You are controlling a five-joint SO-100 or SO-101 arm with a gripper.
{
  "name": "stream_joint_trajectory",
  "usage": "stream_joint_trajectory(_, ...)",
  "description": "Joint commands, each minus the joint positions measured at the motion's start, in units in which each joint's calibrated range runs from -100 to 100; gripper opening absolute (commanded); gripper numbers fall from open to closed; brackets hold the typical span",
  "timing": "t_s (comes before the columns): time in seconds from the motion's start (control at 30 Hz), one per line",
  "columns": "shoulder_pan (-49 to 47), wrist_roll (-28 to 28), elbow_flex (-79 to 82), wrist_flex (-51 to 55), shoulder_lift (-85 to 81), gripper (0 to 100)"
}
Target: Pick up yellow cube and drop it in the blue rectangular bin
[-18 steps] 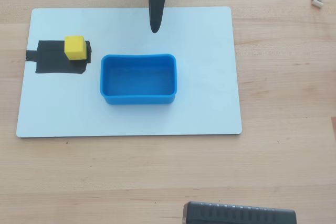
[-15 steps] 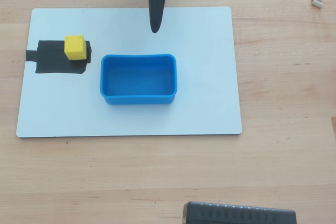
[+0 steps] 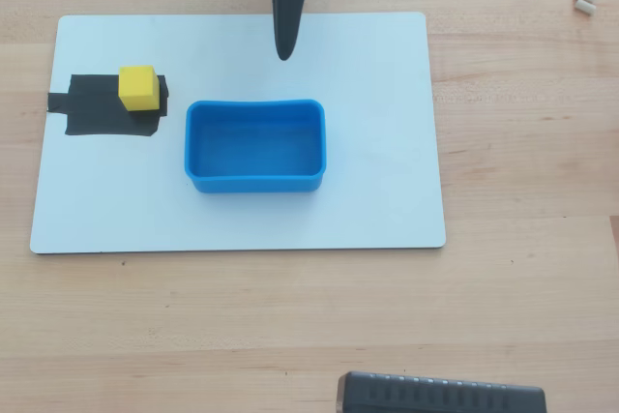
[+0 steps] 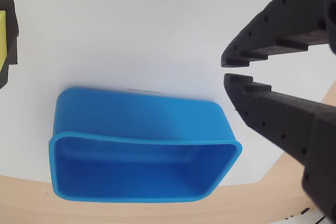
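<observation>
Bright even daylight, soft faint shadows, sharp overhead view, white board (image 3: 368, 142) slightly washed out in wrist view, close black jaws softly blurred

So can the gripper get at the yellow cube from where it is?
Probably yes: the yellow cube sits alone on the black tape patch, nothing over it, and the gripper is empty, with the blue bin off to the side.

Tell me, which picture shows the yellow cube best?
The overhead view: the whole yellow cube sits in plain sight on a black tape patch. In the wrist view only a yellow sliver peeks in at the left edge.
</observation>
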Motion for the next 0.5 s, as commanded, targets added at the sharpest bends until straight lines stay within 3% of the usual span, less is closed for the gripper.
stream_joint_trajectory(0.0,0.7,0.6,-4.3,1.8,-1.3,0)
stream_joint_trajectory(0.23,2.3,1.9,-16.3,2.6,11.8,0)
stream_joint_trajectory(0.47,10.3,5.7,-36.0,3.1,37.7,0)
